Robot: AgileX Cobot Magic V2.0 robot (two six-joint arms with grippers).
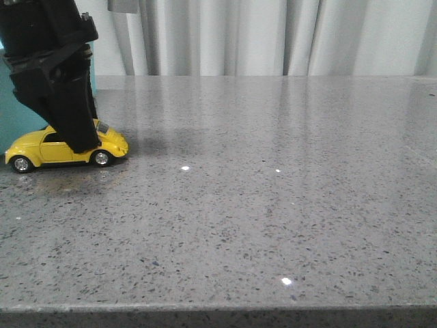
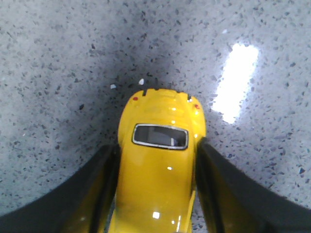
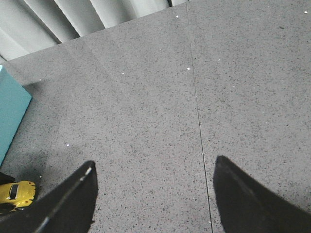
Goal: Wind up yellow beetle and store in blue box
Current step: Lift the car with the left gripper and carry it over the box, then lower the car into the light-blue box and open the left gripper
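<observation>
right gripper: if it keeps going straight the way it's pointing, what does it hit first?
Probably just the bare table. The right gripper is open with nothing between its fingers; the toy car and blue box lie off to one side. Depth is hard to judge.

Right gripper (image 3: pixel 153 194) fingers spread wide over bare speckled grey tabletop (image 3: pixel 160 107); yellow beetle (image 3: pixel 17 193) at frame corner near turquoise blue box (image 3: pixel 12 109); pleated curtain (image 3: pixel 73 17) beyond table edge.

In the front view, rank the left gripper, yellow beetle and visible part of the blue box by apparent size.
1. left gripper, though nearness may inflate it.
2. yellow beetle and blue box: unsure, since the box is mostly hidden and cropped.
</observation>
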